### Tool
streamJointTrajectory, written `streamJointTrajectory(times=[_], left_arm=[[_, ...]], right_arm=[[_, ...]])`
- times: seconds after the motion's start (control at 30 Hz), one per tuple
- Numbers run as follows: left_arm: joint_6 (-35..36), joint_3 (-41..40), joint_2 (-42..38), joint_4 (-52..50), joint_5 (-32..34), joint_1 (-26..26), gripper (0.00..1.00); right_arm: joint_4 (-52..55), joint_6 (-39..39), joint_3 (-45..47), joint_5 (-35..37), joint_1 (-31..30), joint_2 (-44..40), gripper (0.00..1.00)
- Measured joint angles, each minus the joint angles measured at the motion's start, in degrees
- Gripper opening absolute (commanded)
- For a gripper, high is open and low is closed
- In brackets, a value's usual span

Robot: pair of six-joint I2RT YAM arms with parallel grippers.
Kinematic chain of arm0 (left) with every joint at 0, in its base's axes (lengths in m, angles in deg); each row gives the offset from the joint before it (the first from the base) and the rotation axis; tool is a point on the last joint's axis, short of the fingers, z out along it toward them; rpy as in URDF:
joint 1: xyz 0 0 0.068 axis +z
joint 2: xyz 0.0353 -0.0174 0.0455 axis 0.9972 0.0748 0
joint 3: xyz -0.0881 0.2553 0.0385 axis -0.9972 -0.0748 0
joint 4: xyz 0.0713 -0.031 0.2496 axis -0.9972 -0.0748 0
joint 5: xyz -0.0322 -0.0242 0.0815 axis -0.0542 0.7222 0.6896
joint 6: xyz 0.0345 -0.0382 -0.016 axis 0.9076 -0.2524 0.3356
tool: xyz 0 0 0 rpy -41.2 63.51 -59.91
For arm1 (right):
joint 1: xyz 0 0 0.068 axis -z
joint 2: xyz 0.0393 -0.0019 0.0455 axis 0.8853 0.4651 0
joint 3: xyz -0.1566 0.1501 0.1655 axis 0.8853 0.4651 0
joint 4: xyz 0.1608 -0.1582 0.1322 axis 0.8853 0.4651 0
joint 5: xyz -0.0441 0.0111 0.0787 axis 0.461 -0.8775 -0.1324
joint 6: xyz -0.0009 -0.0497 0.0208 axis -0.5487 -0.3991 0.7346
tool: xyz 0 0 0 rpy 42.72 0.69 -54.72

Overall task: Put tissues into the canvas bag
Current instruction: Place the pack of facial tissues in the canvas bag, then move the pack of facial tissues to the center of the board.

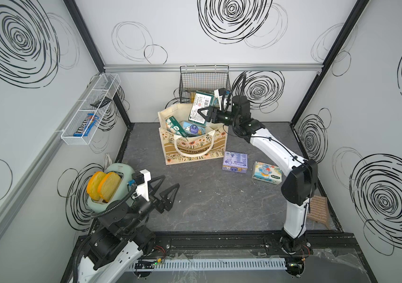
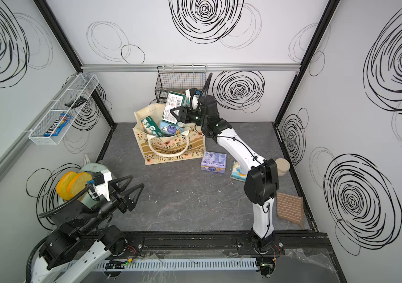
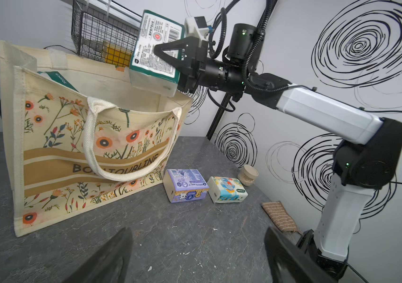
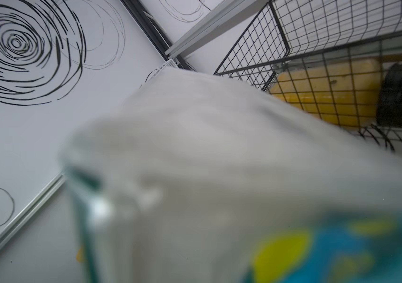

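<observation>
Grey tabletop point(image 1: 207, 196), canvas bag point(image 1: 170, 147) holding tissues point(image 1: 191, 128)

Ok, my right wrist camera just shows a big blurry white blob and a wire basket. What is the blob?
Observer: It's a dark green tissue pack, sitting between the right gripper's fingers in the air over the canvas bag's open top.
Operator: Are any tissues lying outside the bag?
Observer: Yes, two. A purple pack and an elephant-print pack lie side by side on the table, right next to the bag.
</observation>
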Motion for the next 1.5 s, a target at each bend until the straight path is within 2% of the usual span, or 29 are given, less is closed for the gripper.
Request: streamJointTrajectory(times=[0.17,0.27,0.37,0.6,0.77,1.03,1.17,1.27,1.5], left_arm=[[0.0,0.0,0.0,-0.1,0.1,0.0,0.89],[0.0,0.0,0.0,0.0,0.2,0.0,0.89],[0.0,0.0,0.0,0.0,0.2,0.0,0.89],[0.0,0.0,0.1,0.0,0.2,0.0,0.89],[0.0,-0.3,0.9,0.2,0.2,0.0,0.88],[-0.1,-0.9,4.3,0.3,0.2,0.2,0.88],[-0.2,-0.9,5.1,0.3,0.0,0.2,0.88],[-0.2,-0.9,5.7,0.3,0.0,0.2,0.88],[-0.3,-1.1,5.7,0.3,-0.1,0.5,0.88]], right_arm=[[7.1,-3.0,-9.3,0.4,-0.4,5.8,0.97],[8.9,-4.5,-9.3,0.5,-0.6,4.8,0.95],[8.9,-5.1,-5.2,0.8,-0.6,1.1,0.95],[5.6,-5.1,10.5,0.3,1.8,-12.2,0.95],[1.7,-4.9,27.6,-0.3,6.8,-26.2,0.96],[-2.1,-2.7,54.5,-5.4,24.3,-51.4,0.96],[-2.0,-1.3,63.3,-5.5,30.6,-56.8,1.0],[-0.7,1.3,68.7,-0.8,33.0,-56.2,0.97],[7.1,8.2,75.3,17.5,34.0,-50.0,0.97]])
